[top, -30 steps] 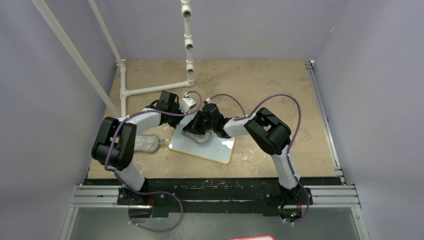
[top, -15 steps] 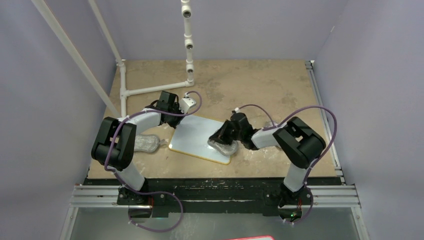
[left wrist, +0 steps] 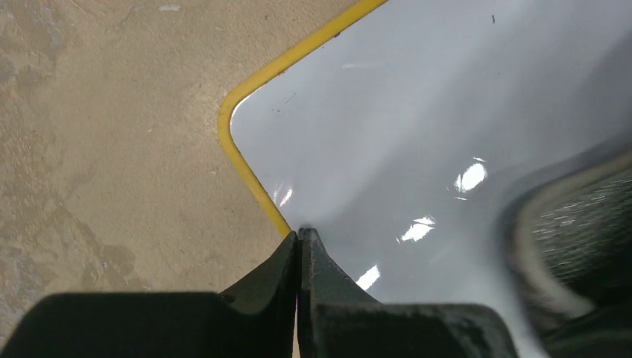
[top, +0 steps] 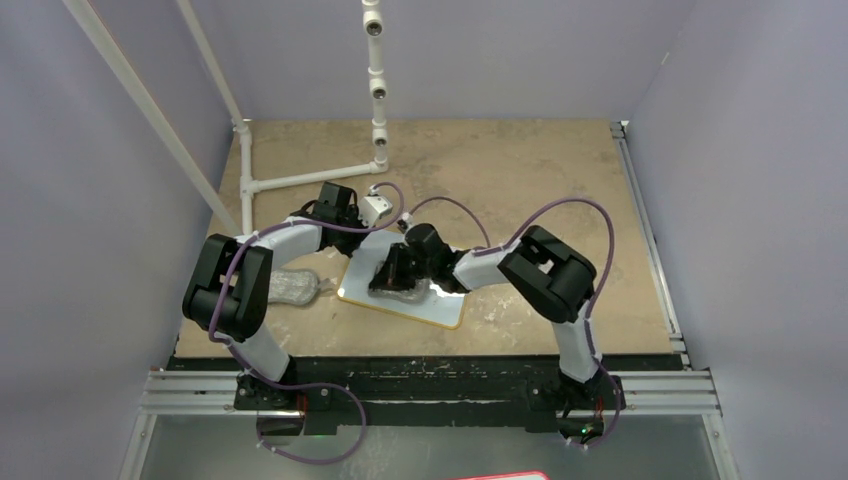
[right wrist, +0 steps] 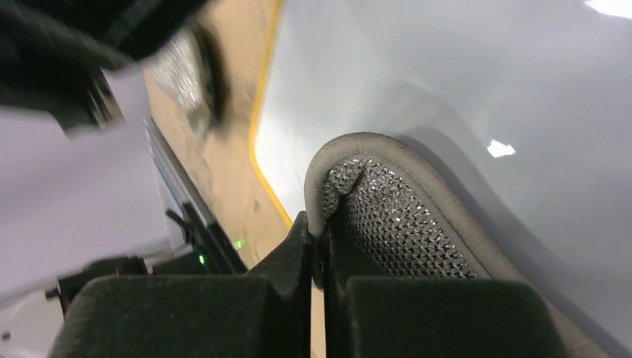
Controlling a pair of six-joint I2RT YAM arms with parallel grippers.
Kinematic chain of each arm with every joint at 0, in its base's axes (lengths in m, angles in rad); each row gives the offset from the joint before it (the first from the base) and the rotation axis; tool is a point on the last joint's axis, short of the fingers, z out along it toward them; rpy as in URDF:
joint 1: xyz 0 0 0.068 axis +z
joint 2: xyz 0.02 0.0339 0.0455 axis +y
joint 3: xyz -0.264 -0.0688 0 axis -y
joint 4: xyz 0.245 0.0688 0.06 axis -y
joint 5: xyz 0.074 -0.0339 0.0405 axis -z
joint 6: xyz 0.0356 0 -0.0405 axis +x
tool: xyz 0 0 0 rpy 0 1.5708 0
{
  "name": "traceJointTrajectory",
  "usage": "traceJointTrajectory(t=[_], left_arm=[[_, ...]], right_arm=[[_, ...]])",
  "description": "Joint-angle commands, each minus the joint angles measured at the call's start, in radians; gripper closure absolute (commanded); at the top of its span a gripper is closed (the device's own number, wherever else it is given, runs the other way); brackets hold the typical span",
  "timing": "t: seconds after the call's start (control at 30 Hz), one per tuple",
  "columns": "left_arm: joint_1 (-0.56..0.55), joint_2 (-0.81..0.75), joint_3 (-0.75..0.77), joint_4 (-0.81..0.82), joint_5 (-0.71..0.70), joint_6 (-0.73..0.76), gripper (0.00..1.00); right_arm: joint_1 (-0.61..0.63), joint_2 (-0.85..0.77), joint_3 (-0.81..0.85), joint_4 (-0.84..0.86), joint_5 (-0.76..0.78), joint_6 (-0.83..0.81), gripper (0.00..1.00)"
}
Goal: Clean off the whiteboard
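The whiteboard (top: 445,306) lies flat on the tan table (top: 520,170), near the arms' bases. The left gripper (left wrist: 298,237) — fingers pressed together — bears on its yellow rim. The right gripper (right wrist: 319,242) pinches a grey mesh pad (right wrist: 395,216) against the board — a second pad (top: 290,288) lies just left.

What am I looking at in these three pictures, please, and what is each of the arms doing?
These are two robot arms bolted at the near edge of a table. The overhead picture looks down from behind them; the other two come from cameras on each wrist. On the table lies a whiteboard with a yellow rim. The left end effector, shut, touches the board's rim near a corner. The right end effector is shut on a grey mesh pad resting on the board. A second grey pad lies on the table left of the board.
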Motion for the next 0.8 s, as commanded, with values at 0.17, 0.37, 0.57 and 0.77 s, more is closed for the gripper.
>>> traceJointTrajectory(t=[0.17, 0.37, 0.57, 0.77], left_arm=[[-0.006, 0.024, -0.043, -0.134, -0.026, 0.014, 1.0], [-0.006, 0.024, -0.041, -0.136, -0.031, 0.018, 1.0], [-0.006, 0.03, -0.034, -0.137, -0.029, 0.01, 1.0], [-0.007, 0.035, -0.029, -0.141, -0.03, 0.007, 1.0]], right_arm=[[-0.221, -0.399, -0.562, -0.204, 0.076, -0.082, 1.0], [-0.251, -0.544, -0.627, -0.271, 0.127, -0.116, 1.0], [-0.123, -0.364, -0.512, -0.147, -0.02, -0.141, 1.0], [-0.049, -0.335, -0.49, -0.171, -0.087, -0.162, 1.0]])
